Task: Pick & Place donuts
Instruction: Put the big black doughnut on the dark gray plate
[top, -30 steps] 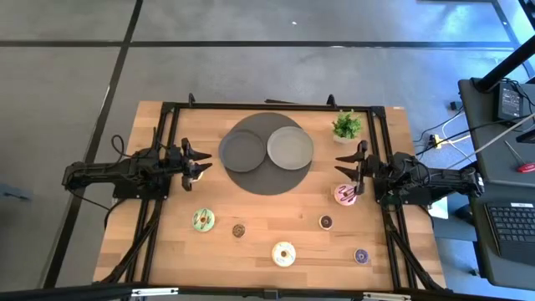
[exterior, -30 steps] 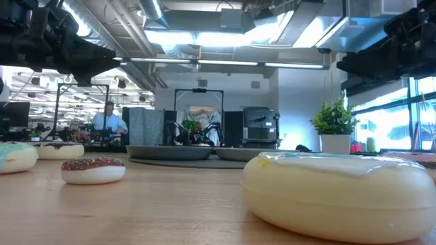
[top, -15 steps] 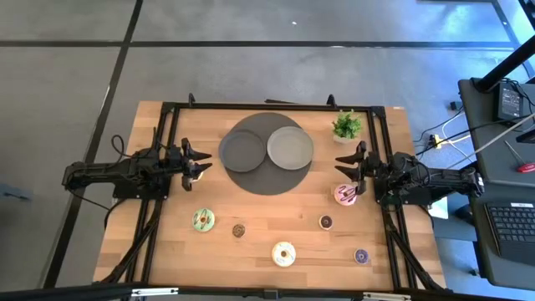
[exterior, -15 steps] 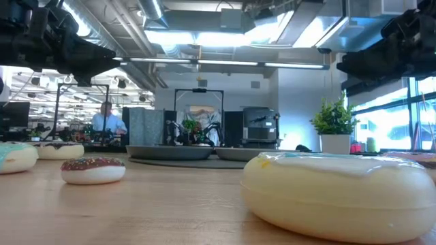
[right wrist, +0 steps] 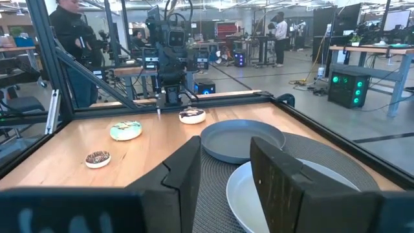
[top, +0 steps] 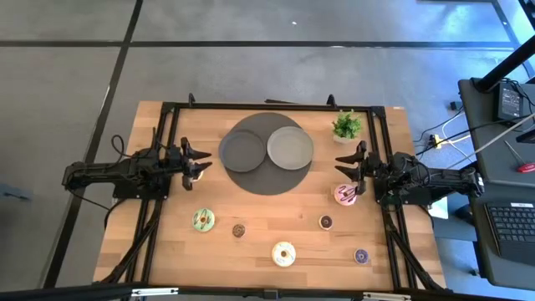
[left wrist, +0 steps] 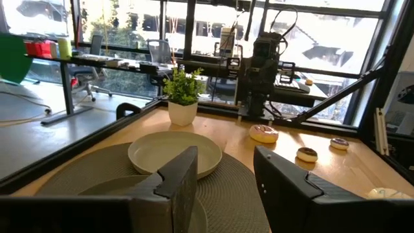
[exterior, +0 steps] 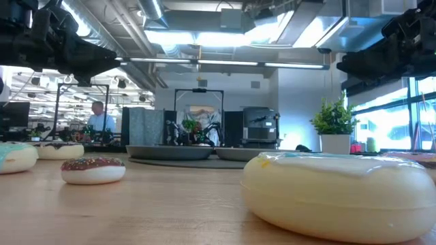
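At bench level the cream-white donut (exterior: 340, 194) ran off the frame's right edge, and the green donut (exterior: 15, 157) was cut at the left. From above, we could make out the purple donut's (top: 361, 256) icing, though small.

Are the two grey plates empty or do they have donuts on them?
Empty. Both grey plates show bare; every donut, like the pink one, lies on the wooden table.
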